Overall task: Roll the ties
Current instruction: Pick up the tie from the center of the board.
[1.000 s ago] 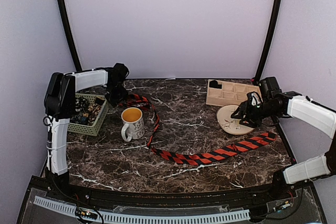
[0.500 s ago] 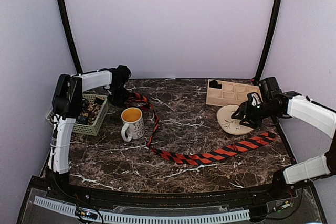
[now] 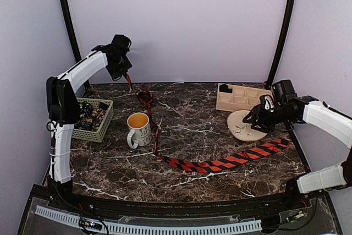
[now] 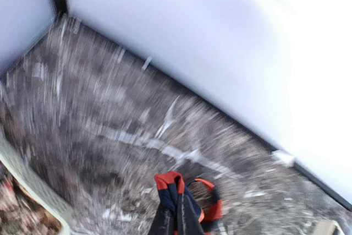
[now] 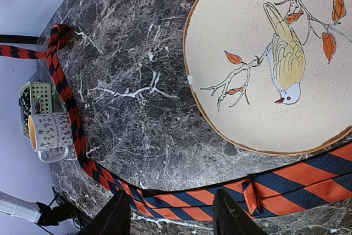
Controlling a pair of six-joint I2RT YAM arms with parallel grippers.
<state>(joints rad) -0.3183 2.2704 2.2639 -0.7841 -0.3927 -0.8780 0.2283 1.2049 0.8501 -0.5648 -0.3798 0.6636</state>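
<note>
Red-and-black tie [image 3: 220, 163]: your left gripper [image 3: 125, 74], high by the back wall, is clenched on its narrow end. From there the fabric drops to the table, passes just beside the mug [image 3: 138, 129] and stretches right, below the plate [image 3: 241, 126]. Over the plate your right gripper [image 3: 252, 120] hovers, jaws parted and empty.

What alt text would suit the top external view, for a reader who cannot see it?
The left pincer holds one end of a striped tie high above the back of a marble table. The tie trails past a mug toward the right pincer, which hovers open over a plate.
</note>
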